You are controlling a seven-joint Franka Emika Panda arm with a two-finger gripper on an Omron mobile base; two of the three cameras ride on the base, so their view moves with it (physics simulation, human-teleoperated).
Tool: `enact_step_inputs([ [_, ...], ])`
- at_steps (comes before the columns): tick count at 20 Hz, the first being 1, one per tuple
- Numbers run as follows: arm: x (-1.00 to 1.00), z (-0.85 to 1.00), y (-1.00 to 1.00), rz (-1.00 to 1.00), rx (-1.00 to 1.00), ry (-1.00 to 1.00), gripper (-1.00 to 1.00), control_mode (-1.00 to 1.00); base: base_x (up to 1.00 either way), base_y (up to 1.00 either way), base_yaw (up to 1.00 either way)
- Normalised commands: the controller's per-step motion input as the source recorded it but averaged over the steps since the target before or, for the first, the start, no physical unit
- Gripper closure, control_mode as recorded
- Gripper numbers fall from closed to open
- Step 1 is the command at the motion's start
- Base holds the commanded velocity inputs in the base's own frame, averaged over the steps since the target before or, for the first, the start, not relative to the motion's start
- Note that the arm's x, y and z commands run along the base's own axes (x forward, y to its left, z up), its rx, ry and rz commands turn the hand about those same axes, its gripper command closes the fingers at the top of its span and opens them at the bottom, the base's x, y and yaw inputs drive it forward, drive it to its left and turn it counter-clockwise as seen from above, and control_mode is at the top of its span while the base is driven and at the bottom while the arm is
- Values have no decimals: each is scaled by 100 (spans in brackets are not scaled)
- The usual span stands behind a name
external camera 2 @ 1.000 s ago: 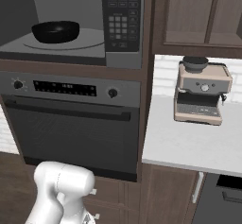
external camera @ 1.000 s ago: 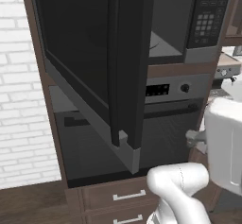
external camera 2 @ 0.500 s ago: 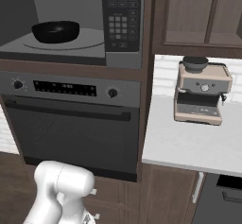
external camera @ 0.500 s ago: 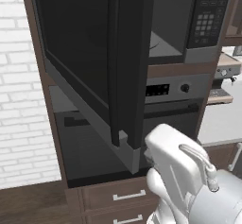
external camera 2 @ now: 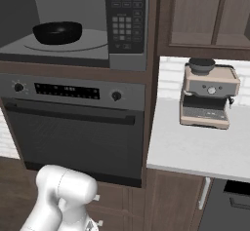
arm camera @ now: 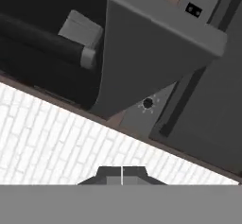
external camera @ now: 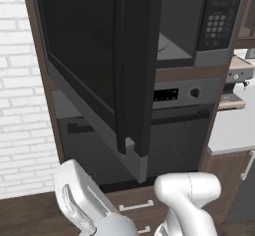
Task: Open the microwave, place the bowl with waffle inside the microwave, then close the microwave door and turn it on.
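One step remained open – the microwave door (external camera: 99,65) stood swung wide, bowl with waffle (external camera 2: 57,32) already inside the microwave (external camera 2: 73,25). Gripper (arm camera: 122,175) was pinched closed, empty. Door looked stiff, hinged – push its handle edge, not the glass.

Even, diffuse rendered light is seen throughout, with no clear source and only faint shadows. The microwave (external camera 2: 73,25) cavity is rendered dim, its door glass (external camera: 84,46) nearly black. Slight softness and blocky pixelation are noticed in the hand view.
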Motion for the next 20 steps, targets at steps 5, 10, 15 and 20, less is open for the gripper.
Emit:
enact_step_inputs([
  [5,100,-32,38,-34,-19,-1,100,-100,0,0,0],
  [10,100,2,-9,-41,2,-27,100,-100,0,0,0],
  [15,100,29,-54,-35,9,-25,100,-100,0,0,0],
  [20,84,54,-97,-26,8,-15,100,-100,0,0,0],
])
